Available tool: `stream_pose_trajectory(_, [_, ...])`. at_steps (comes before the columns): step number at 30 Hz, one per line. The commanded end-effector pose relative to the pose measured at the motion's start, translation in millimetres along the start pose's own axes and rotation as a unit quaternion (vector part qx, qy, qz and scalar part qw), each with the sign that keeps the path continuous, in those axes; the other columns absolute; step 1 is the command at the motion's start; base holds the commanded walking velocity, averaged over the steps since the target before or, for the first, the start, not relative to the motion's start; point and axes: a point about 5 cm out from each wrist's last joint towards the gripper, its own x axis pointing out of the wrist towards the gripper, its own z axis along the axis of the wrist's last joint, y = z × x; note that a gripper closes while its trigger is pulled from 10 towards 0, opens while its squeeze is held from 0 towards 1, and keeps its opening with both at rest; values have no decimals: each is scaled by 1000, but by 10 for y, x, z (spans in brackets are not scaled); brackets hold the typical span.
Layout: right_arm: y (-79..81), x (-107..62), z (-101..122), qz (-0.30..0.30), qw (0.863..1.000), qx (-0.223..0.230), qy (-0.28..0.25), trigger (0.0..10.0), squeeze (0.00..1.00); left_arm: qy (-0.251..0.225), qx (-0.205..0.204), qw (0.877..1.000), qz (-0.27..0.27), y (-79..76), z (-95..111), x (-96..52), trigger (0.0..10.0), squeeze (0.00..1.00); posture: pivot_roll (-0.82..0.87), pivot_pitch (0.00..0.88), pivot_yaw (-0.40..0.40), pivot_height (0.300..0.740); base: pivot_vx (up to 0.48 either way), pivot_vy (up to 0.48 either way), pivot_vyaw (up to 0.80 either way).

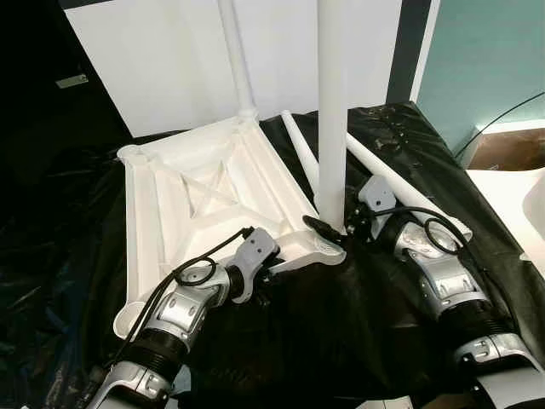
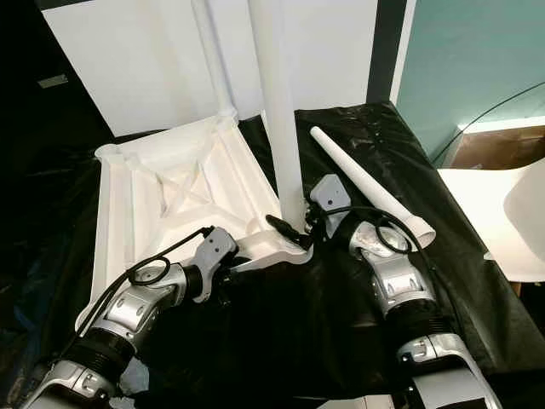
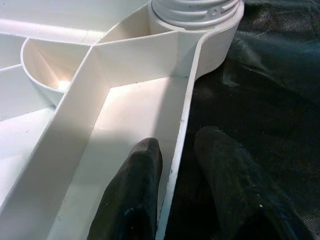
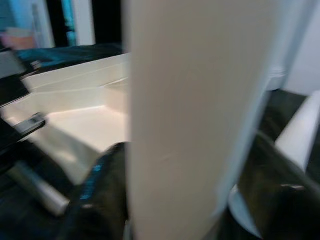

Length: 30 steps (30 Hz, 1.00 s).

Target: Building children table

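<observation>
The white table top (image 1: 196,192) lies upside down on a black sheet. One white leg (image 1: 234,60) stands in its far corner. A second leg (image 1: 330,111) stands upright in the near right corner socket (image 3: 195,12). My right gripper (image 1: 334,226) is shut on this leg just above its base, and the leg (image 4: 195,110) sits between the two fingers. My left gripper (image 1: 271,274) is open around the top's near rim (image 3: 182,115), one finger inside the wall and one outside. Two loose legs (image 1: 396,181) lie on the sheet to the right.
A white panel (image 1: 170,60) leans behind the table top. A teal wall and a dark cable are at the right. White furniture (image 1: 511,204) stands beside the sheet's right edge. The black sheet (image 1: 341,324) is crinkled in front of me.
</observation>
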Motion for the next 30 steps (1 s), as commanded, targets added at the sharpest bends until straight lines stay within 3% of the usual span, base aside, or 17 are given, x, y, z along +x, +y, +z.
stream_pose_trajectory(1, [16, 34, 10, 19, 1000, 5, 0, 0, 0, 31, -4, 999, -34, -63, -115, 34, 10000, 0, -119, 0, 125, 740, 0, 0, 0])
stream_pose_trajectory(6, [-17, -34, -40, 55, 998, 21, 25, 0, 0, 31, -4, 999, -34, -63, -110, 38, 10000, 0, -122, 0, 125, 740, 0, 0, 0])
stream_pose_trajectory(9, [-154, -126, -77, 51, 997, 34, 45, 0, 0, 30, -4, 999, -34, -61, -107, 41, 10000, 0, -126, 0, 125, 740, 0, 0, 0])
stream_pose_trajectory(14, [-194, -139, -66, 48, 997, 42, 44, 0, 0, 32, -4, 999, -34, -58, -115, 38, 10000, 0, -132, 0, 128, 740, 0, 0, 0])
stream_pose_trajectory(16, [-185, -114, -59, 28, 998, 50, 39, 0, 0, 32, 1, 999, -33, -62, -116, 47, 10000, 0, -129, 0, 122, 740, 0, 0, 0])
stream_pose_trajectory(18, [-180, -48, -48, -58, 993, 96, 17, 0, 0, 29, 1, 999, -30, -62, -107, 58, 10000, 0, -121, 0, 114, 740, 0, 0, 0])
stream_pose_trajectory(21, [-176, -32, -47, -85, 990, 113, 11, 0, 0, 28, 0, 999, -28, -61, -103, 60, 10000, 0, -121, 0, 114, 740, 0, 0, 0])
stream_pose_trajectory(24, [128, 38, -95, -175, 973, 150, -4, 0, 0, 29, -14, 999, -35, -80, -128, 45, 10000, 0, -121, 0, 119, 740, 0, 0, 0])
stream_pose_trajectory(25, [128, 38, -95, -175, 973, 150, -4, 0, 0, 29, -14, 999, -35, -80, -128, 45, 10000, 0, -121, 0, 119, 740, 0, 0, 0])
stream_pose_trajectory(26, [225, 32, -123, -217, 963, 161, -5, 0, 0, 32, -14, 999, -40, -98, -144, 40, 10000, 0, -122, 0, 121, 740, 0, 0, 0])
stream_pose_trajectory(28, [225, 32, -123, -217, 963, 161, -5, 0, 0, 32, -14, 999, -40, -98, -144, 40, 10000, 0, -122, 0, 121, 740, 0, 0, 0])
stream_pose_trajectory(29, [345, 8, -169, -247, 955, 164, 0, 0, 0, 33, -14, 998, -42, -103, -148, 39, 10000, 0, -118, 0, 121, 740, 0, 0, 0])
stream_pose_trajectory(30, [345, 8, -169, -247, 955, 164, 0, 0, 0, 33, -14, 998, -42, -103, -148, 39, 10000, 0, -118, 0, 121, 740, 0, 0, 0])
